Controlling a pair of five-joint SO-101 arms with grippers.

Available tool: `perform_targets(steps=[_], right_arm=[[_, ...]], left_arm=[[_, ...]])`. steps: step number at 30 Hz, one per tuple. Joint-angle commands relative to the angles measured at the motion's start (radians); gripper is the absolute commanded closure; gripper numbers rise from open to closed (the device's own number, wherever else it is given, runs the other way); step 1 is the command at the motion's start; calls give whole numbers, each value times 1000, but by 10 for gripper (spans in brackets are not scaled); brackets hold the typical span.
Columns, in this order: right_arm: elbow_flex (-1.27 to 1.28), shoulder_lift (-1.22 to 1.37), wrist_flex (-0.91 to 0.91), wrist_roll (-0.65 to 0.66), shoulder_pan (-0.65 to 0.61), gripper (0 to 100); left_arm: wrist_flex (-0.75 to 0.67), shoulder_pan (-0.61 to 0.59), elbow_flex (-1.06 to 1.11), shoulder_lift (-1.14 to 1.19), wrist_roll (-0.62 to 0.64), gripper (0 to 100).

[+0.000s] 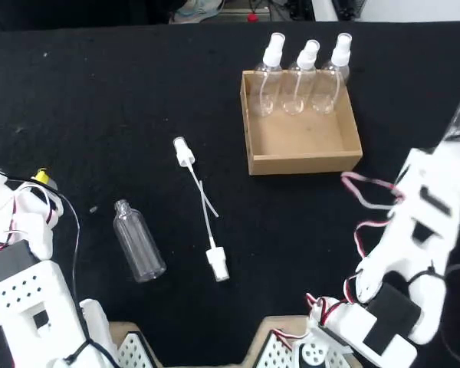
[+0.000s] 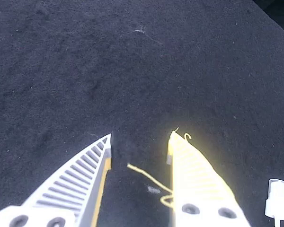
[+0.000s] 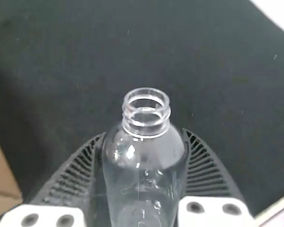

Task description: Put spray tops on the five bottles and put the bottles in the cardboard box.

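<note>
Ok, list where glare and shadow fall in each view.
High view: small glints on the three capped bottles in the cardboard box. Left wrist view: one finger of the left end effector glares far brighter than the other. Right wrist view: bright glints on the open-necked bottle, at its shoulder, and a darker shadow on the cloth toward the box corner.

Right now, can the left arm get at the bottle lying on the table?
Probably yes. The left gripper is open and empty, and the bottle lies in the open beside that arm, with nothing between them. The nearest spray top lies on its far side.
</note>
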Motion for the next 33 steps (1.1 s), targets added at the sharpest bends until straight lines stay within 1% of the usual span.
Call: perform_targets(steps=[1,10,13,30,31,33], right_arm=[[142,-61,-333,-11,-21,857],[341,-53,-672,-11,-26,855],[386,-53,-749,-11,-35,857],[495,-50,-758,-12,-37,857],[503,-51,-758,-20,-35,857],[516,-51,-760,-80,-28,857]], left_arm=[[-20,12,-7,0,6,812],[-20,12,-7,0,6,812],[-20,12,-7,0,6,812],[-18,12,-7,0,6,812],[-17,12,-7,0,6,812],[-17,12,-7,0,6,812]])
